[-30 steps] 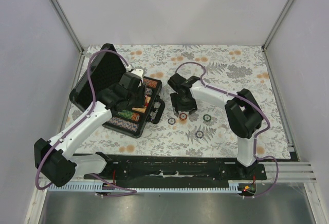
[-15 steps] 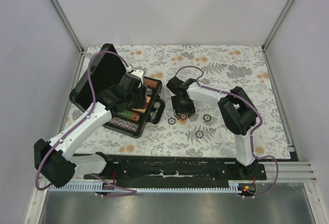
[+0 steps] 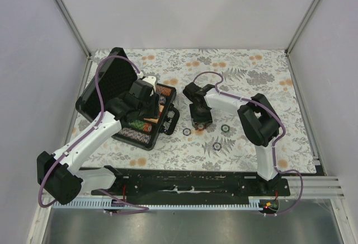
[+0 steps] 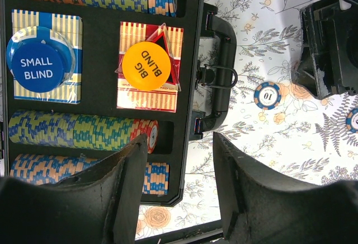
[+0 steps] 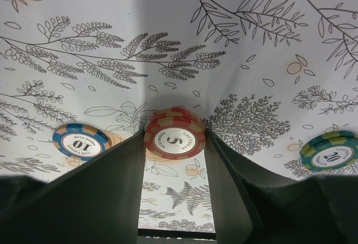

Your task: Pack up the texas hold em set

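Observation:
The black case (image 3: 94, 95) of the texas hold em set lies open at the left, with its handle (image 4: 224, 70) toward the centre. It holds rows of multicoloured chips (image 4: 78, 132), a reddish card deck (image 4: 148, 95) under a red triangle (image 4: 163, 32) and a yellow BIG BLIND button (image 4: 146, 66). My left gripper (image 4: 180, 143) hangs open over the case's near corner, holding nothing. My right gripper (image 5: 174, 143) is down on the floral cloth, its fingertips pressed against both sides of a red "5" chip (image 5: 174, 134).
A blue "10" chip (image 5: 81, 141) lies left of the right gripper, a green "20" chip (image 5: 330, 150) to its right, and another loose chip (image 3: 217, 145) nearer the arms. A blue SMALL BLIND button (image 4: 39, 62) rests on a blue deck in the case. The raised lid (image 3: 112, 70) stands at far left.
The right arm's elbow swung left and its jaws narrowed onto the red chip. The left jaws widened slightly; the left arm has stayed over the case.

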Controlling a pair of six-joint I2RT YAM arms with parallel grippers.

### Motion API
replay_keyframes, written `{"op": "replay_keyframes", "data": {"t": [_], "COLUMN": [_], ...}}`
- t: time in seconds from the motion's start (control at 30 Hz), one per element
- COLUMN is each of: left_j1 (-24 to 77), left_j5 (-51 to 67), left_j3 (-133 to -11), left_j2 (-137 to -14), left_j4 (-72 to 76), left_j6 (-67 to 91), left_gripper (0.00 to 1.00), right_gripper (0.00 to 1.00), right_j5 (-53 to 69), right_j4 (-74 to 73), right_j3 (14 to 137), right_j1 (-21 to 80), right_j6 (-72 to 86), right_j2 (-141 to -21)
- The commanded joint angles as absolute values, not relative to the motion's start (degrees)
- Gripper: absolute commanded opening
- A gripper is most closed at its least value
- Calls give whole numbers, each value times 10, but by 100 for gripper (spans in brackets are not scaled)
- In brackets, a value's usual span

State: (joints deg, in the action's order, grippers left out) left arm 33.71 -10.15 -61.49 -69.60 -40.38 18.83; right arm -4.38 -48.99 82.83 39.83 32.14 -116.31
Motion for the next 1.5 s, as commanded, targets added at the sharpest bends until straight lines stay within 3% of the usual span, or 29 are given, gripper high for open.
{"op": "replay_keyframes", "data": {"t": [0.0, 0.3, 0.9, 1.07, 1.23, 1.47], "left_j1": [335, 335, 337, 341, 354, 375], "left_j5": [-94, -66, 127, 150, 135, 92], "left_j3": [-617, -608, -475, -421, -412, -431], "left_j2": [-686, -679, -588, -613, -667, -758], "left_j4": [-390, -372, -130, 13, 162, 257], "left_j6": [194, 196, 257, 340, 381, 401], "left_gripper": [57, 61, 76, 82, 83, 83], "right_gripper": [50, 33, 29, 27, 23, 23], "right_j5": [-51, -39, -2, 31, 84, 130], "right_j4": [-493, -491, -620, -685, -702, -707], "right_j3": [824, 836, 1041, 1124, 1144, 1136], "right_j1": [398, 397, 360, 341, 323, 316], "right_j6": [328, 328, 371, 407, 466, 532], "right_j2": [-1202, -1181, -1105, -1119, -1118, -1113]}}
